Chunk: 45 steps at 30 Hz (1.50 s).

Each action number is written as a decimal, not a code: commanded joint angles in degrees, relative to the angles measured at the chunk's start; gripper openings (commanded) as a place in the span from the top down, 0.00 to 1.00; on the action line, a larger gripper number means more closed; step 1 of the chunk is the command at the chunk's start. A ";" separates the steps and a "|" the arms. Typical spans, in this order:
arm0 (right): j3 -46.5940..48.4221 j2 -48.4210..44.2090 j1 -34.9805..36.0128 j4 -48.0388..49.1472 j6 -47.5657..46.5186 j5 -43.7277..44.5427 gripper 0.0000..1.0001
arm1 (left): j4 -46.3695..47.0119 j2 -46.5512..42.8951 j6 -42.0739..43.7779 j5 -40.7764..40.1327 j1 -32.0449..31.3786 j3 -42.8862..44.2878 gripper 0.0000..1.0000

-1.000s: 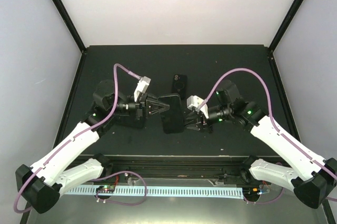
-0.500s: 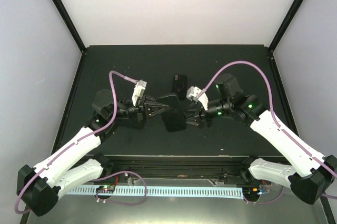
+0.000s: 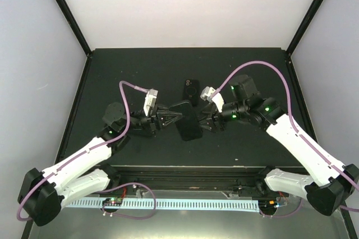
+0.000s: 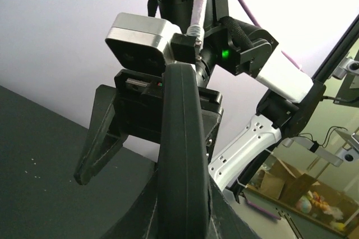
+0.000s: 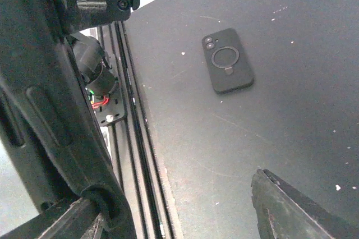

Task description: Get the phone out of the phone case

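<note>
Black phone case, the phone inside by our judgement, hangs above the table's middle, clamped in our left claw. Our right claw gapes beside it. Next, we must grip and peel the case's free edge.

In the left wrist view the dark slab appeared edge-on. Both faces were hidden, its lower end was cut off by the bottom edge, and phone or case could not be told. It also hid one finger of the right gripper. In the right wrist view that gripper's fingers were cut off by the picture's edges. The case on the table lay back up, its inside hidden; from above it was too small for detail.
</note>
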 commanded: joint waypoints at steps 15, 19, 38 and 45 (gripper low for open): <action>1.51 -1.67 0.31 20.44 9.24 -19.93 0.71 | -3.63 8.87 -2.87 -4.36 -6.49 0.90 0.98; 0.27 -2.61 0.18 20.45 12.30 -17.85 0.91 | -8.73 10.71 -1.44 -8.28 -5.55 4.06 0.98; -13.02 -5.95 -7.39 21.82 28.97 3.94 0.99 | -37.16 0.76 13.59 -44.77 -0.97 15.49 0.17; -21.77 -2.11 -13.60 24.14 36.12 9.95 0.99 | -42.06 2.49 16.09 -46.87 -3.53 11.77 0.23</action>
